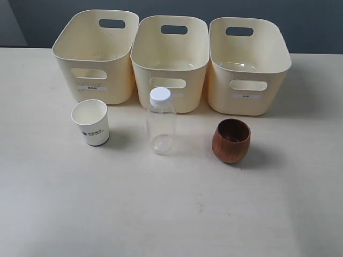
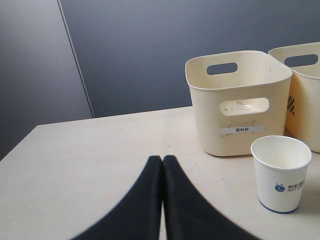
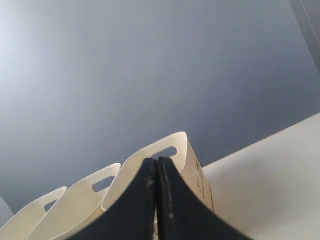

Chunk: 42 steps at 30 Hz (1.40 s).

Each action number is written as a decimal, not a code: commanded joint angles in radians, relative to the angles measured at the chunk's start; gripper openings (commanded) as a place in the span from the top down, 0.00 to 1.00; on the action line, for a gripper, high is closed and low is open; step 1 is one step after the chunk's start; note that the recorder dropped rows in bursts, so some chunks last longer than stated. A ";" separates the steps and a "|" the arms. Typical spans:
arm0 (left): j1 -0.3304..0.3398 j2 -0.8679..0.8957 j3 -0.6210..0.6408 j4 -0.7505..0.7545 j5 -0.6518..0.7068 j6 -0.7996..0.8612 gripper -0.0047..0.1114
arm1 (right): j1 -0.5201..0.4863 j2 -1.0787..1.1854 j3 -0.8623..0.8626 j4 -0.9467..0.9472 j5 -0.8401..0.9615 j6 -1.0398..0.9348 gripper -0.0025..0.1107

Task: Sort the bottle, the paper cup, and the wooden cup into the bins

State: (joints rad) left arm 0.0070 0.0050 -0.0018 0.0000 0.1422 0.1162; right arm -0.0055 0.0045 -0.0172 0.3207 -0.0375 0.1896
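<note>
Left gripper closed, empty, paper cup near, apart

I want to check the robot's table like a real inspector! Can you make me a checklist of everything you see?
Surface: pale table, bare in front.
Job's things: paper cup, bottle and wooden cup stand upright in a row, each in front of one of three bins; nothing seen inside the bins.
Clutter: nothing seen.
End effectors: left end effector shut, holding nothing; right end effector shut, holding nothing.
Cables: nothing seen.
Surroundings: dark grey wall behind the bins.
</note>
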 commanded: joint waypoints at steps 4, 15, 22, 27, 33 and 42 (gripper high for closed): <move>0.000 -0.005 0.002 0.000 -0.007 -0.001 0.96 | -0.004 0.048 -0.309 -0.109 0.049 -0.007 0.98; 0.000 -0.005 0.002 0.000 -0.007 -0.001 0.96 | -0.004 0.437 -0.893 0.367 0.816 -0.698 0.98; 0.000 -0.005 0.002 0.000 -0.007 -0.001 0.96 | -0.004 0.714 -0.965 0.557 1.248 -0.819 0.98; 0.000 -0.005 0.002 0.000 -0.007 -0.001 0.96 | -0.004 0.747 -0.923 0.524 1.259 -0.880 0.98; 0.000 -0.005 0.002 0.000 -0.007 -0.001 0.96 | -0.004 0.742 -0.851 0.544 1.209 -0.962 0.98; 0.000 -0.005 0.002 0.000 -0.007 -0.001 0.96 | -0.004 0.737 -0.827 0.542 1.200 -1.054 0.98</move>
State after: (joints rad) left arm 0.0070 0.0050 -0.0018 0.0000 0.1422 0.1162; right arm -0.0055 0.7476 -0.8481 0.8542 1.1707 -0.8368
